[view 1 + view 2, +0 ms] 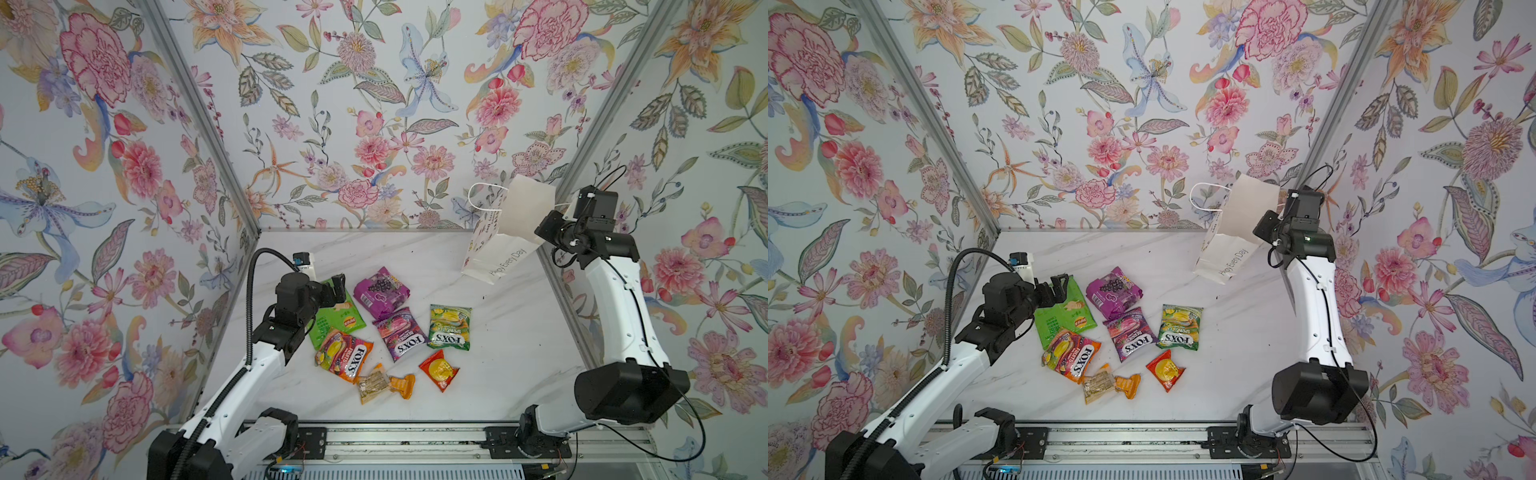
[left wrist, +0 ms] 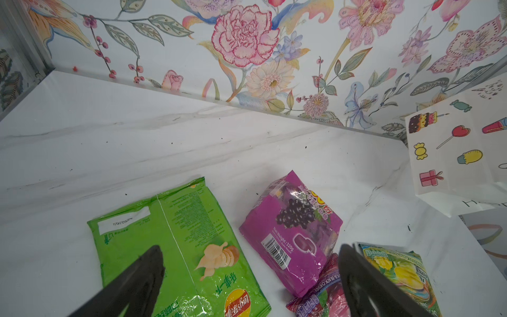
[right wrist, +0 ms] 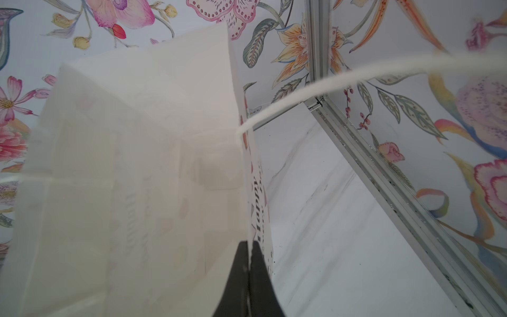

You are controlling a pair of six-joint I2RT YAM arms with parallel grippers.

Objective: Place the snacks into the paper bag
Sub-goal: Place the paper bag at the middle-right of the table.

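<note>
Far right, tilted white paper bag (image 1: 505,245), grey lettering

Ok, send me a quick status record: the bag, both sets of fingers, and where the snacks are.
paper bag: tilted near the far right corner, mouth open
right fingers: shut on the bag's rim
left fingers: open, above the green chips bag, holding nothing
snacks: eight packets, all lying on the table
inside the bag: no packet seen in the right wrist view
</note>
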